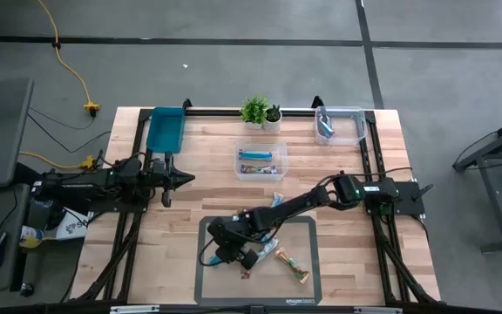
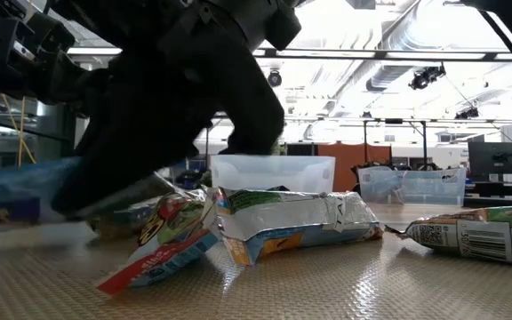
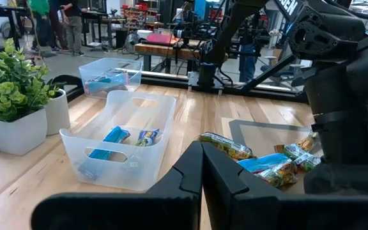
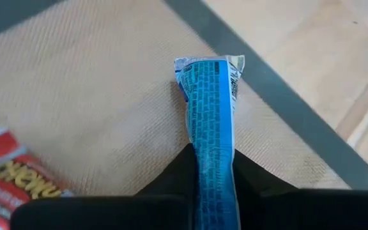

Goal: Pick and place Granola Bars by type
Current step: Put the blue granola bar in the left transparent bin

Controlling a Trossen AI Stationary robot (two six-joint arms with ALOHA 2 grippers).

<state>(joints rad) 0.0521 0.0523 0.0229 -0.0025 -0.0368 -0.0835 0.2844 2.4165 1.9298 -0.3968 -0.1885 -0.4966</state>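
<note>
Currently I note the right gripper point(image 4: 213, 172) pinching a light blue foil-wrapped granola bar point(image 4: 211, 115) low over the mat point(image 1: 299, 228), lower centre; gripped near one end, it may swivel or slip. Left gripper point(image 1: 181, 179), pressed together, waits left.

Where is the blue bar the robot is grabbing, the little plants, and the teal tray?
blue bar point(image 4: 211, 121): right wrist view, middle of its wrapper.
little plants point(image 1: 254, 110): high view, leaves of the bigger one.
teal tray point(image 1: 165, 131): high view, its floor.

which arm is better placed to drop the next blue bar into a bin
Right. The right gripper is over the mat, fingers closing around a blue bar. The left gripper sits shut and empty off the mat, near the teal bin.
</note>
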